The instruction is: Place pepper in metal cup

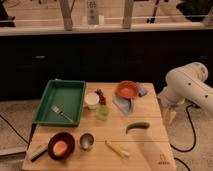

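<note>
Pepper [137, 126], dark green and curved, lies flat on the right half of the wooden worktop [150, 152], touching nothing. The metal cup [86, 141] stands upright well to its left, near the front edge, apart from the pepper. Between them, nearer the front, lies a pale yellow stick vegetable [117, 149]. Just left of the metal cup sits a dark bowl [71, 141] with something orange inside. Behind the pepper are a light-green cup [103, 113], a white cup [92, 100], a blue cloth [124, 105] and an orange bowl [127, 90]. A green tray [67, 95] holding a fork [62, 113] fills the left rear corner. The pincer [170, 119] hangs beside the worktop's right edge under the white arm [187, 87], holding nothing; it is apart.
</note>
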Tool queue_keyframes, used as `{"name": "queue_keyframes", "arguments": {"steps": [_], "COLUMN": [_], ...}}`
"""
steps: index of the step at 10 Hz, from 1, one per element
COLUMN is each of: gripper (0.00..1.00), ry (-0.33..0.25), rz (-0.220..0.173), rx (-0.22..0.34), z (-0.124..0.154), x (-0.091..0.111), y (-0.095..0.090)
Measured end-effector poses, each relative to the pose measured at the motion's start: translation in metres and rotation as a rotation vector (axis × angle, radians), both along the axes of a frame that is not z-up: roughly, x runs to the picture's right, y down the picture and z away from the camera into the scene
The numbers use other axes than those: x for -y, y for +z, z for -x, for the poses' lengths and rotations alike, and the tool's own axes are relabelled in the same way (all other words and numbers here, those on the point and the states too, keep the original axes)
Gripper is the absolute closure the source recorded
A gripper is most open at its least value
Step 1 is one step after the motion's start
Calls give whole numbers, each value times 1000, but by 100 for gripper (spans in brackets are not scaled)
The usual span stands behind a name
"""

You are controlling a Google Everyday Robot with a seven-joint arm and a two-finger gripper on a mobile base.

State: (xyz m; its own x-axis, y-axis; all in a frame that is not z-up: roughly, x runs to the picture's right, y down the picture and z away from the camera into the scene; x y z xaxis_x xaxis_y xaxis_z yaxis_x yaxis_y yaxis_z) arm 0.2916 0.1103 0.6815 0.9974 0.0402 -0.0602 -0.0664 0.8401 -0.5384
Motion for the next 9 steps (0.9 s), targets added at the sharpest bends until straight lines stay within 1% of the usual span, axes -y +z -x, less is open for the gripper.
{"name": "queue_keyframes", "arguments": {"steps": [1, 3, 5, 6, 7, 9], "gripper": [20, 20, 20, 20, 20, 20], "ry": [-14, -66, -95, -108, -130, -161], "rz": [4, 17, 25, 25, 28, 33], "rx": [0, 5, 7, 10, 18, 27], "z": [1, 11, 16, 21, 28, 37], "x": [-5, -27, -38, -37, -38, -49], "y": [2, 12, 19, 20, 24, 36]}}
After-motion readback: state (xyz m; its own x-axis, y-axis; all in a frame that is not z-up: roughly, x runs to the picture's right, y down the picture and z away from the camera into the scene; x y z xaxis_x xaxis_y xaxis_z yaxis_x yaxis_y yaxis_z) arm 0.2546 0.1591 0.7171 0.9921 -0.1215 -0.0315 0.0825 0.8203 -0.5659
